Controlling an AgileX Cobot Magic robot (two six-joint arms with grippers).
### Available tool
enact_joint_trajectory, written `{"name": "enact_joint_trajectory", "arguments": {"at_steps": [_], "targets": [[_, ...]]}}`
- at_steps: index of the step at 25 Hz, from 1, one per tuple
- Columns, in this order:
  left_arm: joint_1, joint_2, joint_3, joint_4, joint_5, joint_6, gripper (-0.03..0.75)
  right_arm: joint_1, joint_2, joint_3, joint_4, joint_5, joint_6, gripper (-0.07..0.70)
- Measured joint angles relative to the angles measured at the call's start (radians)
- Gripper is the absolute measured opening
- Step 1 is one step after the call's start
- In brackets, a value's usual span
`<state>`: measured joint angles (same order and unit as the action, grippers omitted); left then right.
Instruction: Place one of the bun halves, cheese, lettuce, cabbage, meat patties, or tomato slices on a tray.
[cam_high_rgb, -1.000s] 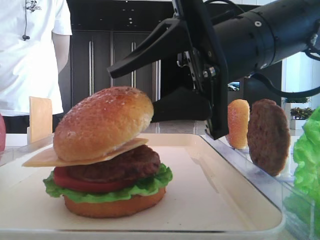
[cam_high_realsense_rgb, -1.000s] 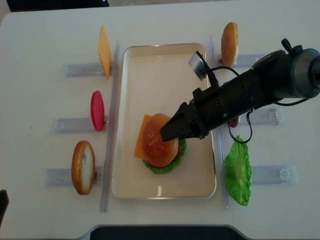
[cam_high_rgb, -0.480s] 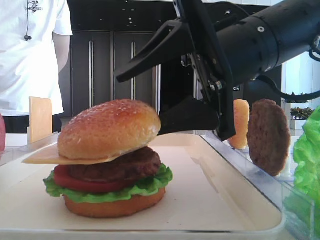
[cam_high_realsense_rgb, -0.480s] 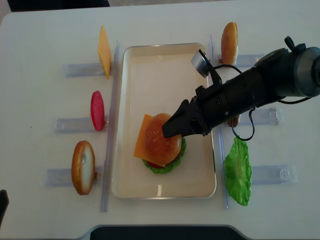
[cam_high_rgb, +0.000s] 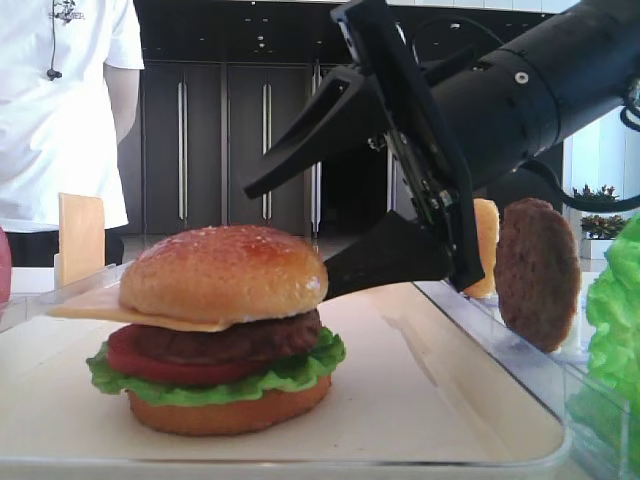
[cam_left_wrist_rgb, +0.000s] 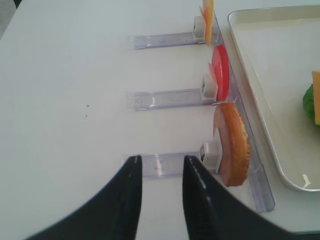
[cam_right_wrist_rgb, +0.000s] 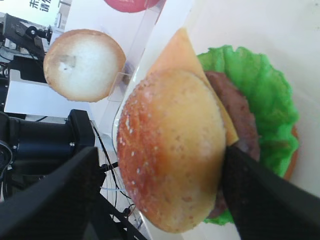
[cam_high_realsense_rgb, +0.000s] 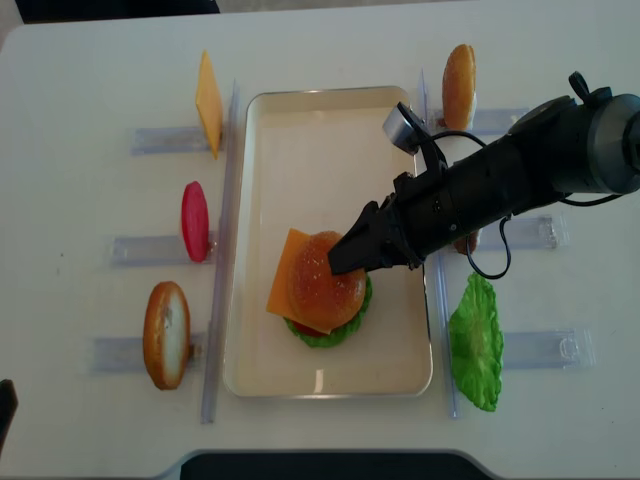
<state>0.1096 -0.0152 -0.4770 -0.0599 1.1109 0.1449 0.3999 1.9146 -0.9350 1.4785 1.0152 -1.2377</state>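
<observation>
Over the tray (cam_high_realsense_rgb: 262, 370), my right gripper (cam_high_rgb: 300, 230) is spread wide, so the bun top (cam_high_rgb: 224, 276) rests free on the cheese (cam_high_rgb: 85, 309).

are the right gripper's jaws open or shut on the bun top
Open: the right gripper jaws stand spread, clear of the bun top.

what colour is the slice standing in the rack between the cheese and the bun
Red tomato slice; it shows best in the left wrist view.

White table (cam_high_realsense_rgb: 80, 80), cream tray (cam_high_realsense_rgb: 300, 110), clear racks (cam_high_realsense_rgb: 165, 140)
</observation>
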Motion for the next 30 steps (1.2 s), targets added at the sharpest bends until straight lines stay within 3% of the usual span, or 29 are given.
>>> {"name": "enact_joint_trajectory", "arguments": {"at_steps": [18,23,30], "targets": [[0.000,0.000,0.000,0.000,0.000,0.000,0.219,-0.011,-0.125,-0.035,-0.153,-0.087,0.076,0.517],[0.000,0.000,0.000,0.000,0.000,0.000,0.219,-0.035,-0.297,-0.038,-0.355,-0.107,0.256,0.468],[0.000,0.000,0.000,0.000,0.000,0.000,0.219,-0.125,-0.505,-0.039,-0.865,-0.073,0.703,0.416]]}}
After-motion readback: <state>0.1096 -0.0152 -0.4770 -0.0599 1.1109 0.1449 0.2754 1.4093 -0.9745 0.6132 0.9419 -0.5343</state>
